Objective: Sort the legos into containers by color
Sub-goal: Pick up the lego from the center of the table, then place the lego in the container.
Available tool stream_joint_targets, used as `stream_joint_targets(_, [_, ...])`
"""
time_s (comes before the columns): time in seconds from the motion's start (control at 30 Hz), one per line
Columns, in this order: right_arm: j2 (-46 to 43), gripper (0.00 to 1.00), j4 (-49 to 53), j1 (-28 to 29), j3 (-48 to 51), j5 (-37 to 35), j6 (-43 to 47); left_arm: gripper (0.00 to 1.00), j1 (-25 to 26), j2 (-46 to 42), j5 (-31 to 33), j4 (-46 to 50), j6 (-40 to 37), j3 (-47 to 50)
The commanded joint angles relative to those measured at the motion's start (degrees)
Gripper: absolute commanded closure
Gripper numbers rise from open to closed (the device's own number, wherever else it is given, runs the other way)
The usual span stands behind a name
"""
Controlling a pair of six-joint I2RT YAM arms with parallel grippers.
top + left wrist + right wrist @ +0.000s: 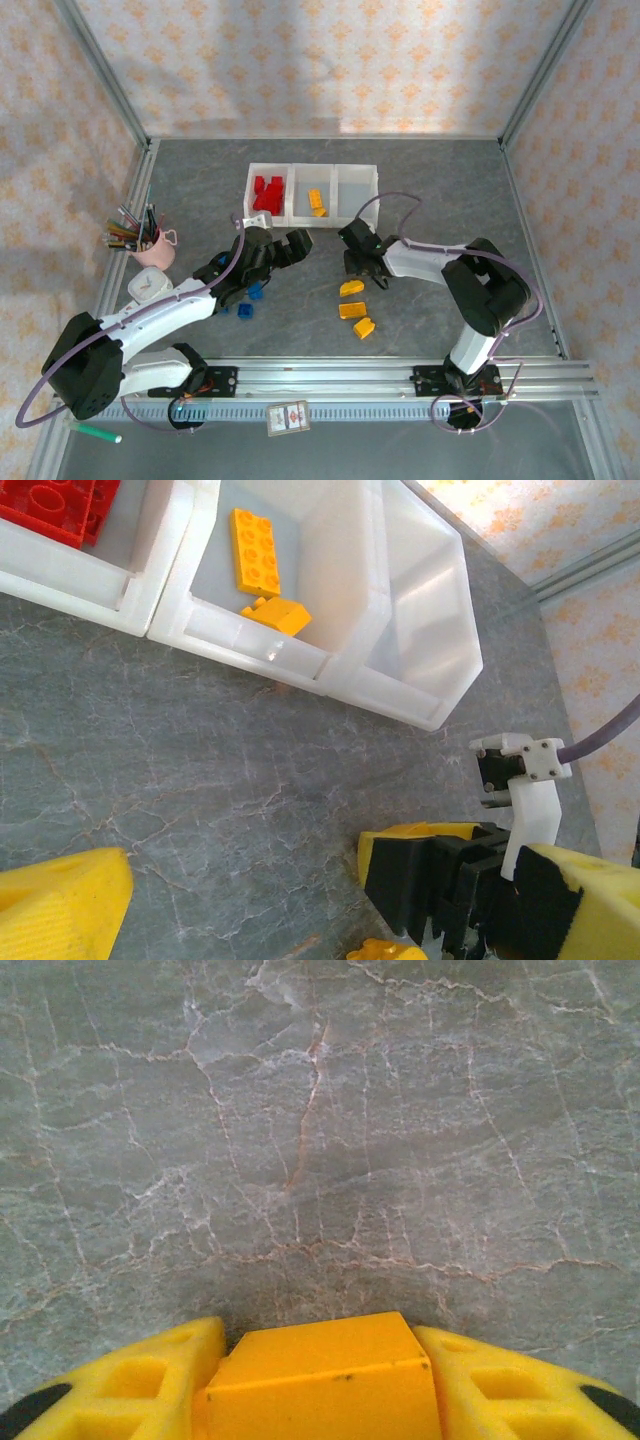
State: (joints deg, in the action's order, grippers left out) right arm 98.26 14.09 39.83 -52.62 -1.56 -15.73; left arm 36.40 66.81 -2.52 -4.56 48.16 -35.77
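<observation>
red legos [45, 505] cropped top-left, yellow lego [325, 1380] cut off below

A robotics lab test cell: a grey marble-patterned table [200, 190] boxed in by aluminium frame posts [108, 80] and floral-papered panels [320, 60], with two robot arms [170, 305] bolted to a rail [330, 376] along its near edge.

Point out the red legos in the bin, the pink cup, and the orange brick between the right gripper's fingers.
red legos [268, 192]: top external view, middle of the pile.
pink cup [155, 256]: top external view, its side wall.
orange brick [325, 1380]: right wrist view, its top face.
</observation>
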Motion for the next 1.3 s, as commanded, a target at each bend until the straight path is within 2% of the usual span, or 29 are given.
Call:
stream_joint_targets(0.0, [-0.02, 0.59, 1.27, 0.07, -1.86, -1.44, 0.21, 0.01, 0.48, 0.51, 1.55, 0.15, -0.17, -0.79])
stream_joint_targets(0.27, [-3.02, 0.65, 3.41, 0.16, -6.79, 1.09, 1.01, 0.01, 0.42, -0.68, 2.9, 1.69, -1.04, -2.33])
stream_joint_targets(0.53, [0.76, 0.64, 4.2, 0.51, -19.72, 3.89, 2.13, 0.01, -0.94, -4.47, 7.01, 6.04, -3.31, -4.11])
stream_joint_targets(0.77, [10.16, 0.62, 4.78, 0.12, -35.03, 3.19, 2.63, 0.01, -7.56, -7.08, 4.5, 7.63, -4.96, -3.92])
stream_joint_targets(0.93, [17.76, 0.61, 6.09, -2.17, -44.91, 3.6, 2.22, 0.01, -11.9, -7.92, 3.05, 7.2, -6.03, -3.19])
stream_joint_targets(1.27, [32.39, 0.59, 10.45, -3.93, -62.59, -1.63, 4.69, 0.01, -14.41, -5.65, 2.0, 6.23, -6.42, -3.79])
